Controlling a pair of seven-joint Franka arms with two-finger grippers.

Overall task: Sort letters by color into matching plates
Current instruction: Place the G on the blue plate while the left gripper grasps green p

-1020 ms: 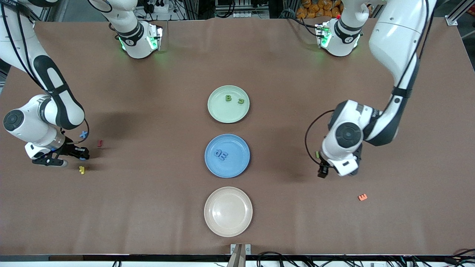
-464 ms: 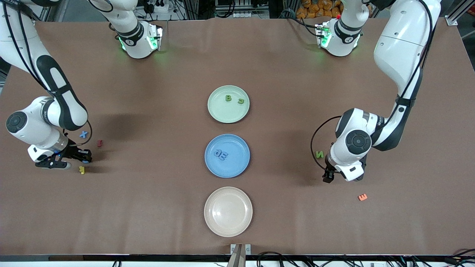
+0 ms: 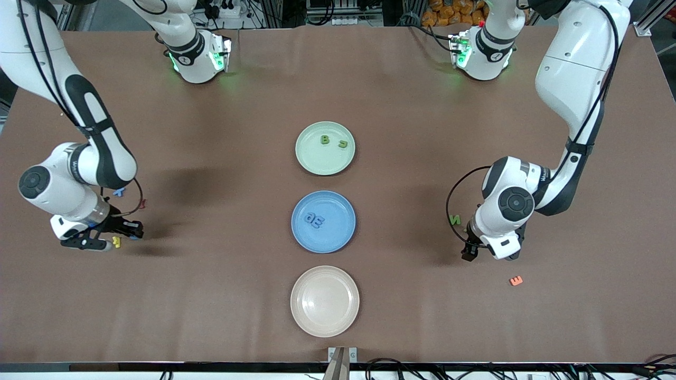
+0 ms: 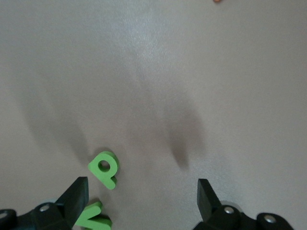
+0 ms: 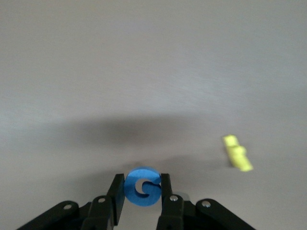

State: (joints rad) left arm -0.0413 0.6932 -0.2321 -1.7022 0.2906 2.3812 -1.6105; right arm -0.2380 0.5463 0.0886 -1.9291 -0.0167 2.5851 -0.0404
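Observation:
My right gripper (image 5: 140,191) is shut on a blue letter G (image 5: 142,187), just above the table beside a yellow letter (image 3: 116,241). My left gripper (image 4: 143,196) hangs open over bare table, close to a green N (image 3: 454,219) and a green letter P (image 4: 104,167), holding nothing. The pale green plate (image 3: 322,161) carries two green letters (image 3: 325,140). Nearer the front camera, the blue plate (image 3: 335,235) holds two blue letters (image 3: 315,220). A blue X (image 3: 119,191) and a red letter (image 3: 143,201) lie partly hidden under the right arm.
The cream plate (image 3: 324,316) is nearest the front camera, in line with the other two plates. An orange letter E (image 3: 516,281) lies toward the left arm's end of the table, nearer the front camera than the left hand.
The right gripper closed on the blue G and shifted with it toward the front camera, beside the yellow letter. The left hand drifted toward its own end, uncovering the green N.

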